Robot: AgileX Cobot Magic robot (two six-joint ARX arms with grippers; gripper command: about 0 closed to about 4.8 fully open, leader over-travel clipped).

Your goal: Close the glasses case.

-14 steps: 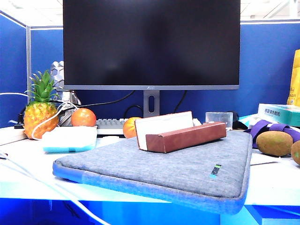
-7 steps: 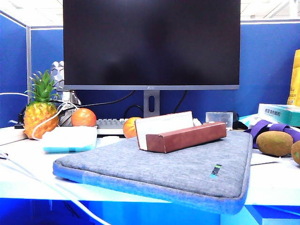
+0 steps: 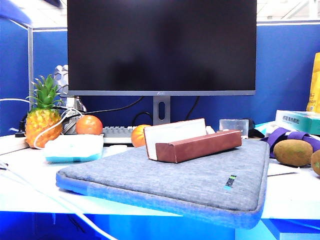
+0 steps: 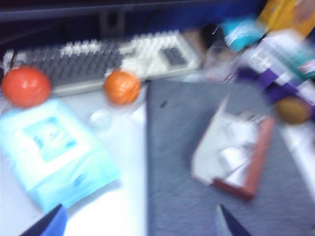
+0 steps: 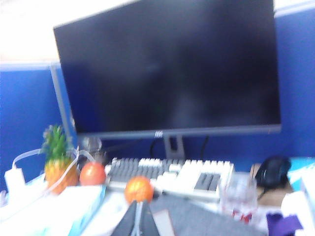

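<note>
Tools are working apart: left tool (image 4: 135, 221) is hovering with jaws wide over the sleeve (image 4: 197, 147), short of the case (image 4: 236, 152); right tool (image 5: 139, 219) is sitting pinched shut, empty, facing the monitor (image 5: 167, 69). Case is lying on the sleeve, flap (image 3: 175, 132) standing up, so closing is not begun.

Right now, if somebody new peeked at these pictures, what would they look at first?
Probably the big black monitor filling the back of the desk. Next, the reddish-brown glasses case lying open on the grey laptop sleeve in the middle, its cream flap standing up. Then the bright pineapple on the far left. The left gripper hangs open above the sleeve, and the right gripper, shut, waits back from the case.
</note>
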